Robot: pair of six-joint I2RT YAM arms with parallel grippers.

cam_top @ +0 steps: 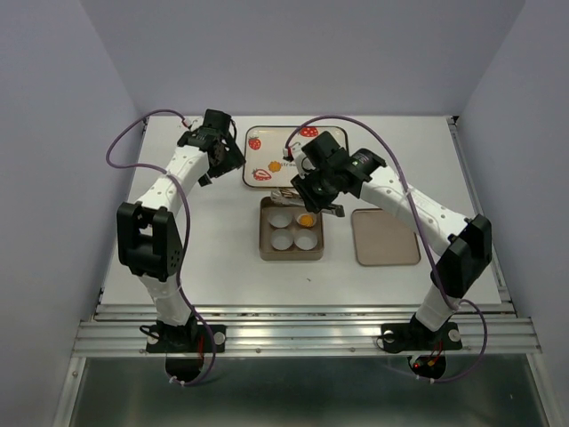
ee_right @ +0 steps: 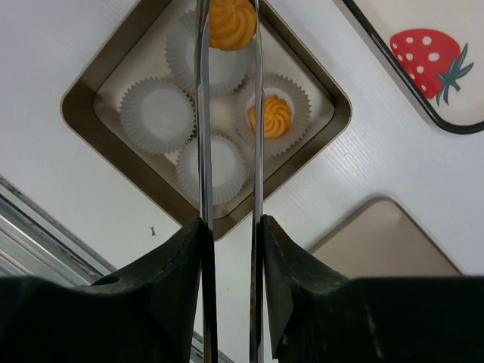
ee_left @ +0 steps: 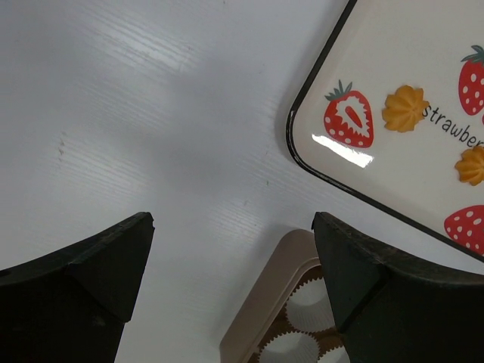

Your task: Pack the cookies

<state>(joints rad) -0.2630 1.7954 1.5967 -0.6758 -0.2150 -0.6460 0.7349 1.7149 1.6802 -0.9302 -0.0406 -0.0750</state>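
My right gripper is shut on metal tongs, above the tan box. The tongs' tips pinch an orange cookie over a white paper cup in the box. Another cookie sits in the neighbouring cup and also shows in the top view. Two more cookies lie on the strawberry tray. My left gripper is open and empty over the bare table, left of the tray and box.
The box's flat tan lid lies to the right of the box. The strawberry tray is behind the box. Two empty paper cups fill the box's near row. Grey walls close in the table.
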